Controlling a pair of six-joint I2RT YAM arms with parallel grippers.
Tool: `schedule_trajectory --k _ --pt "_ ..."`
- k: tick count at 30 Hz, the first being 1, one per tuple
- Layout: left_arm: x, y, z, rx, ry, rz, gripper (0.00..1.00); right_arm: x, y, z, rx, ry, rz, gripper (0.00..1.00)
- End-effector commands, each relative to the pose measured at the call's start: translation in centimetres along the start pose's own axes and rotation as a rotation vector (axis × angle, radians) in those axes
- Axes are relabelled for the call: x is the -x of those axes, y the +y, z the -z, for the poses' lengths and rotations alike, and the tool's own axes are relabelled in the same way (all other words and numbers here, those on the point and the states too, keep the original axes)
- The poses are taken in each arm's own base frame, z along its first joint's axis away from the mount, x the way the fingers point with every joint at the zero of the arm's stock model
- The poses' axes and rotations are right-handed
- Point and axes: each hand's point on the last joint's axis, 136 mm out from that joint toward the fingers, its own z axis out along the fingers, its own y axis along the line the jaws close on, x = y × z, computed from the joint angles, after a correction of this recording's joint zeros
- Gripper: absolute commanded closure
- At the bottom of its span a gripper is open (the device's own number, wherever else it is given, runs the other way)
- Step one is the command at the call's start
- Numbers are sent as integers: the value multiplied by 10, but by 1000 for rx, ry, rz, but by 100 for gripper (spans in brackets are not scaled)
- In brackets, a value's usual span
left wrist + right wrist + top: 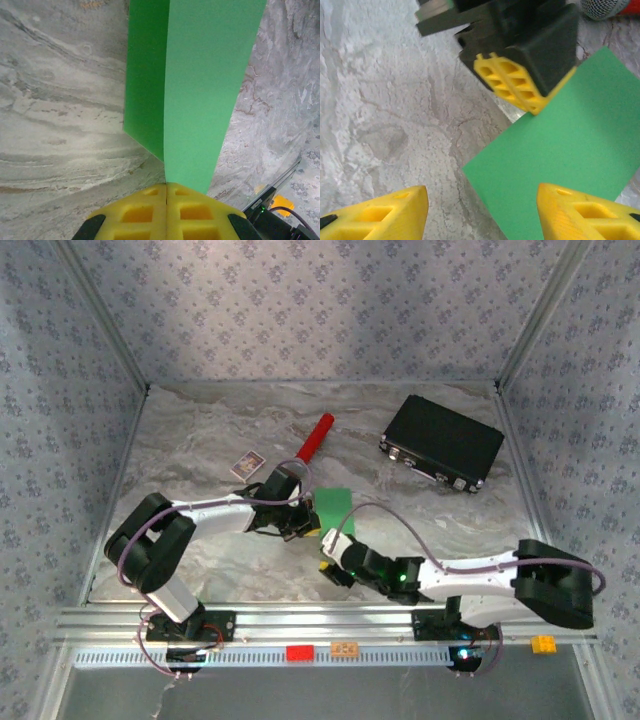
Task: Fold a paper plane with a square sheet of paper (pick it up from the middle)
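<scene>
Left tool (166, 189) pinches green sheet (200, 90) — far edge cut off.

Grey marbled table (200, 430), green paper (335, 506), red cylinder (314, 440)

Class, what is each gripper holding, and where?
Left gripper pinches the thin bright green paper sheet at its edge; right gripper, open, holds nothing.

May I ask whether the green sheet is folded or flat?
Folded: the green sheet shows a lengthwise crease, pinched in the shut left tool.
</scene>
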Motion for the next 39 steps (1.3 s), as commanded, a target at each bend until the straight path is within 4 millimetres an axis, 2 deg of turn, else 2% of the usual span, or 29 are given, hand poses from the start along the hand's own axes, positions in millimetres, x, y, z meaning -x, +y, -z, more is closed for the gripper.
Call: schedule_trajectory --k 1,7,12,19,39 --pt "0 -10 7 -41 -4 -4 100 21 -4 -6 -100 -56 116 39" --pt "1 -11 8 -42 -4 -3 100 17 -3 -21 -207 -33 213 43" --pt "1 -10 7 -39 -4 -4 100 10 -3 -26 -221 -10 218 52" --pt "1 -8 7 -31 -4 -5 100 2 -4 -21 -219 -7 197 68" --pt "2 -6 9 -23 -12 -5 100 0 -9 -16 -236 5 192 99"
